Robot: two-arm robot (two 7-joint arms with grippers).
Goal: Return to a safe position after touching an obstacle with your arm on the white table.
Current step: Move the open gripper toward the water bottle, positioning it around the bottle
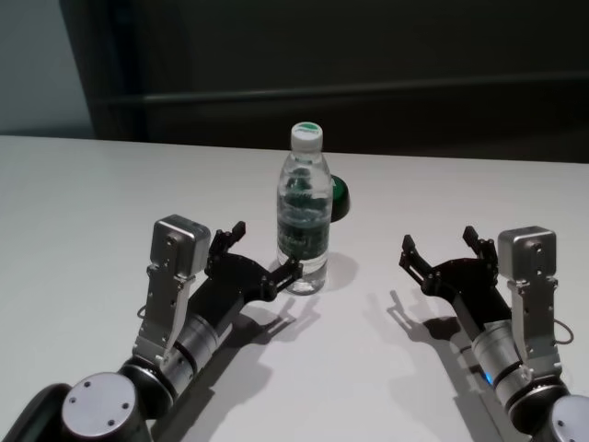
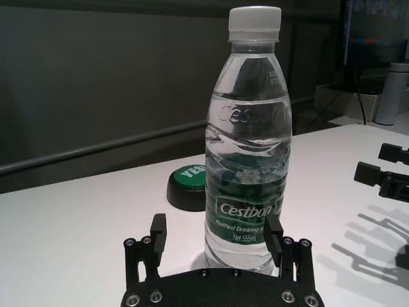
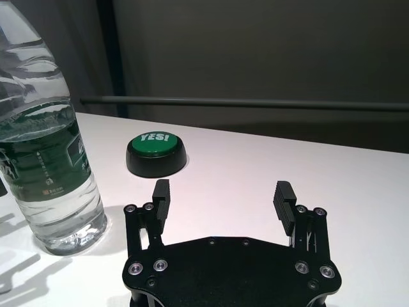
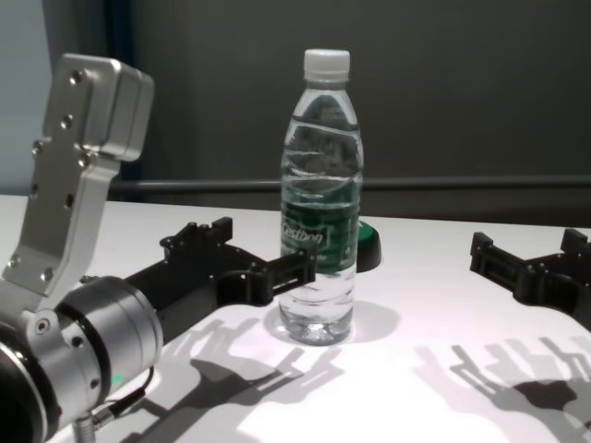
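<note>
The obstacle, a clear water bottle [image 1: 304,221] with a white cap and dark green label, stands upright near the middle of the white table [image 1: 92,203]. My left gripper [image 1: 267,249] is open just in front of it, low over the table. One finger [image 4: 303,265] is right at the bottle's lower side, though contact cannot be confirmed. The left wrist view shows the bottle [image 2: 249,160] just beyond the open left gripper [image 2: 216,227]. My right gripper [image 1: 439,239] is open and holds nothing, well to the bottle's right. From the right wrist, the bottle [image 3: 45,147] stands off to one side.
A low round green push-button [image 1: 339,196] on a black base, marked "YES!" [image 3: 156,152], sits just behind the bottle to its right. A dark wall with a horizontal rail runs behind the table's far edge.
</note>
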